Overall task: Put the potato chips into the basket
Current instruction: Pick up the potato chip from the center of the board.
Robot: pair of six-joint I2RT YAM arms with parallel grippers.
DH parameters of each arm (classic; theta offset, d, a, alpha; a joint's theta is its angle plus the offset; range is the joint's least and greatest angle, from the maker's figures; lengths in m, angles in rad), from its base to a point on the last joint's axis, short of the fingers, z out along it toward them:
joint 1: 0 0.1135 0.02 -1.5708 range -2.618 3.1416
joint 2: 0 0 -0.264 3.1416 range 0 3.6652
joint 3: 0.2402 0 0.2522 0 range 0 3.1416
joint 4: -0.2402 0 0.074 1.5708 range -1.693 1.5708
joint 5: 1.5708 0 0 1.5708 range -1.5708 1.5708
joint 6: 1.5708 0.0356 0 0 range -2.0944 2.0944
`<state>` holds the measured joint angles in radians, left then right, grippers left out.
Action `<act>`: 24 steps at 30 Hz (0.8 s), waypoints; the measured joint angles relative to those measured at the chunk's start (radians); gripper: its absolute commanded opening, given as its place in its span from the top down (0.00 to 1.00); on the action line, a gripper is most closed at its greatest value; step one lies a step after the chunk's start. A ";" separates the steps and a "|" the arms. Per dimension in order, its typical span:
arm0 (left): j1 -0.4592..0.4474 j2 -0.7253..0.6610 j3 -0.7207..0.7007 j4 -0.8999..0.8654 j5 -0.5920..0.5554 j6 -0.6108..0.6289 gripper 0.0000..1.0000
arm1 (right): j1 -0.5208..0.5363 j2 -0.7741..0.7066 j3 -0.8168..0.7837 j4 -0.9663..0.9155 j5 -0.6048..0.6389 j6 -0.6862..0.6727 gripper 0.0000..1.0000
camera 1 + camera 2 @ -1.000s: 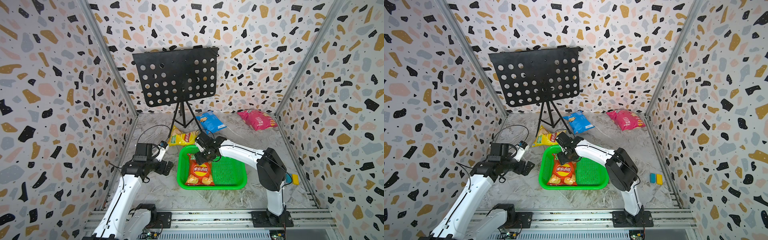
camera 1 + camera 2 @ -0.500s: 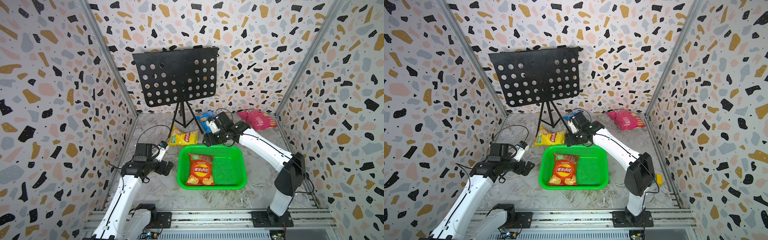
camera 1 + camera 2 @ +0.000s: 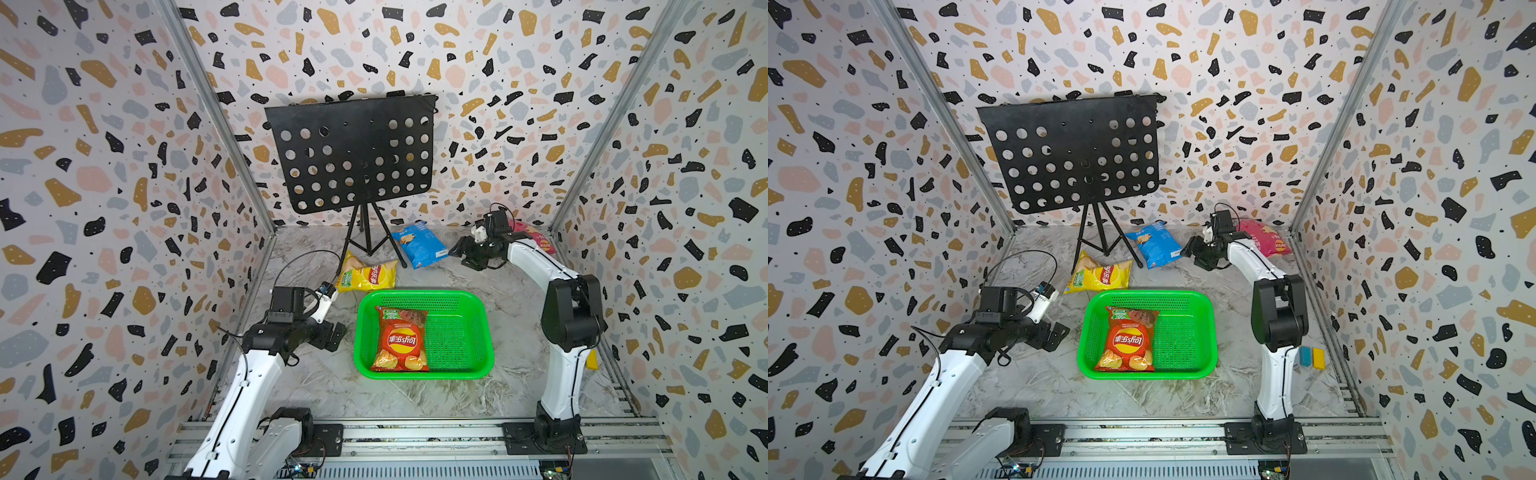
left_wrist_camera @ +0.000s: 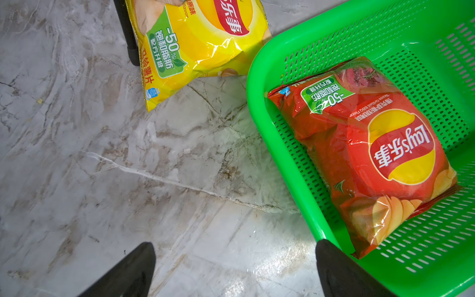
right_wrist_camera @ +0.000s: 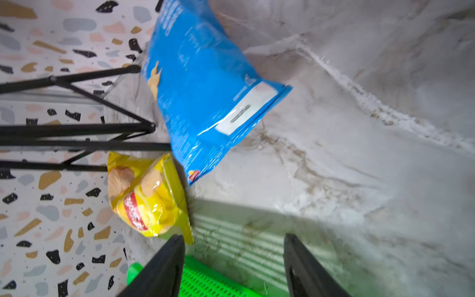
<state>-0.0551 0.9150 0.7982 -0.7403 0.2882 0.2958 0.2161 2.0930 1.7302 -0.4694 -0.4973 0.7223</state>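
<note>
The green basket (image 3: 424, 296) (image 3: 1150, 294) holds the orange-red potato chips bag (image 3: 401, 338) (image 3: 1128, 340) lying flat on its left side. The yellow bag (image 3: 368, 276) (image 3: 1102, 276) lies just behind the basket, by the stand's legs. Farther back lies the blue bag (image 3: 419, 245) (image 5: 205, 90), and the pink bag (image 3: 1264, 241) is in the back right corner, partly hidden by my right arm. My right gripper (image 3: 457, 251) (image 5: 234, 237) is open and empty, just right of the blue bag. My left gripper (image 3: 336, 332) (image 4: 235, 245) hangs open and empty, left of the basket.
A black perforated music stand (image 3: 353, 153) rises at the back, its tripod legs (image 3: 365, 237) spread between the yellow and blue bags. Small blue and yellow blocks (image 3: 1312, 357) lie by the right wall. Speckled walls close in three sides.
My right gripper left the orange-red bag in the basket and swung back and to the right, ending beside the blue bag. The left arm has not moved.
</note>
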 measured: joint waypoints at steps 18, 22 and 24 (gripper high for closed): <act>0.000 0.009 -0.003 0.000 0.008 0.001 0.00 | -0.026 0.328 0.252 0.188 -0.086 0.193 0.43; 0.000 0.009 -0.003 0.000 0.008 0.001 0.00 | -0.026 0.359 0.256 0.225 -0.119 0.216 0.50; 0.000 0.009 -0.003 0.000 0.008 0.001 0.00 | -0.026 0.364 0.256 0.233 -0.127 0.217 0.50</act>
<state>-0.0551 0.9241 0.7952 -0.7406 0.2966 0.2966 0.1902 2.4565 1.9865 -0.2359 -0.6243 0.9394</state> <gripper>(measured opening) 0.998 0.502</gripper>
